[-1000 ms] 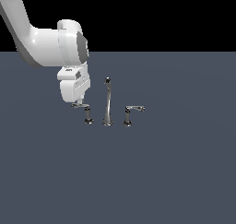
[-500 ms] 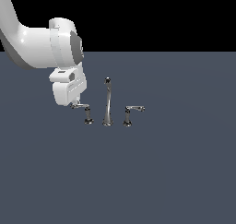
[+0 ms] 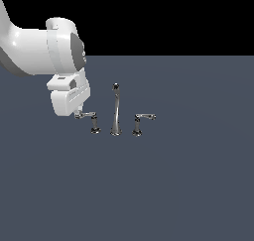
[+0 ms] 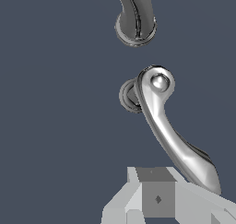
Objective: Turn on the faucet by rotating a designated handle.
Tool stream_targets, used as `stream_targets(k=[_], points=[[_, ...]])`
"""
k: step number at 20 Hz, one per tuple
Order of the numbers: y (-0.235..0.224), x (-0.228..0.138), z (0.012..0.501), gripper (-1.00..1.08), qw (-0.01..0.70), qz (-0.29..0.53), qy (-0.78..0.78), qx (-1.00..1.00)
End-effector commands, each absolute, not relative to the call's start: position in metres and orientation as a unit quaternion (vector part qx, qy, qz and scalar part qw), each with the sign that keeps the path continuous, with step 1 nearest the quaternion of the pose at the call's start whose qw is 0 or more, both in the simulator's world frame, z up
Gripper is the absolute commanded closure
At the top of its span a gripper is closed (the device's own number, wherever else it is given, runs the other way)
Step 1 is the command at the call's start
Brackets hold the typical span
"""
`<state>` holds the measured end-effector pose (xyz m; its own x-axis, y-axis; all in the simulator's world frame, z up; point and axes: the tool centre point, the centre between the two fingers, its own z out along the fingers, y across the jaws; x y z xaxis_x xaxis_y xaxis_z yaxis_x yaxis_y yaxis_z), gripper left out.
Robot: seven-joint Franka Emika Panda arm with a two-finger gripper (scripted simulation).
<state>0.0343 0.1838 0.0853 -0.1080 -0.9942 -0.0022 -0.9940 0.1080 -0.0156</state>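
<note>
Meanwhile the arm has drifted toward the exterior view's left over the last second, so the gripper now sits at the outer tip of the handle rather than over its post — a sign, I judge, that it is pushing the lever round. That handle stands left of the spout in the exterior view, its arm pointing away from the spout. In the wrist view a finger lies against the lever's end; whether the jaws are open or closed I cannot tell. The twin handle stands beyond the spout, well apart — nothing blocks the sweep.
</note>
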Motion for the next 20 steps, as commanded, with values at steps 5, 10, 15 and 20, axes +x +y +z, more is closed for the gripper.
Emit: stream_targets(k=[5,10,15,20], points=[[0.180,0.011,0.085,1.08,0.001,-0.002,0.744,-0.668],[0.177,-0.004,0.085,1.08,0.001,-0.001,0.745,-0.668],[0.176,-0.009,0.085,1.08,0.002,0.000,0.742,-0.670],[0.159,-0.019,0.085,1.08,0.001,0.000,0.743,-0.669]])
